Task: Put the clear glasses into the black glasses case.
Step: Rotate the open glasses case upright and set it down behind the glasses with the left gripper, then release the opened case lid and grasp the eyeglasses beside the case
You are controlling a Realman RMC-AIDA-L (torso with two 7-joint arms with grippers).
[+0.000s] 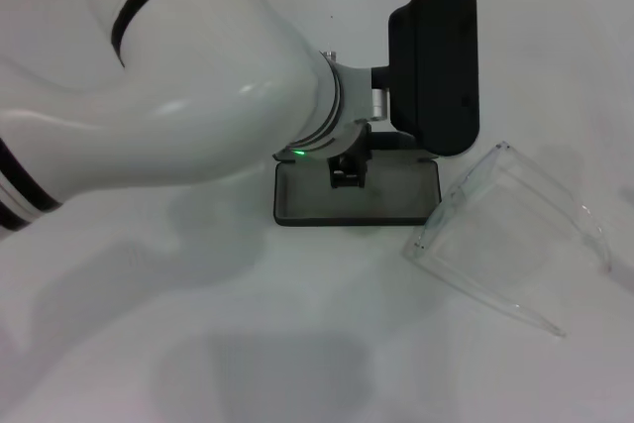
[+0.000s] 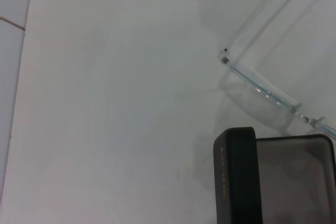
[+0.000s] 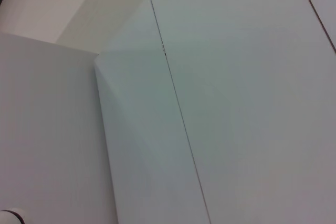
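Observation:
The black glasses case [image 1: 396, 207] lies open at the middle of the white table, its grey lining facing up and its lid [image 1: 436, 66] standing upright along the far edge. My left gripper [image 1: 384, 96] reaches over the open base and sits against the inner side of the lid. The clear glasses [image 1: 505, 235] lie on the table just right of the case, temple arms spread, apart from the gripper. In the left wrist view the case [image 2: 239, 177] shows from above beside the glasses [image 2: 262, 90]. My right arm is out of sight.
My bulky white left arm [image 1: 178, 76] covers the upper left of the head view and hides the table behind it. The white table [image 1: 248, 344] spreads in front of the case. The right wrist view shows only white panels [image 3: 236, 103].

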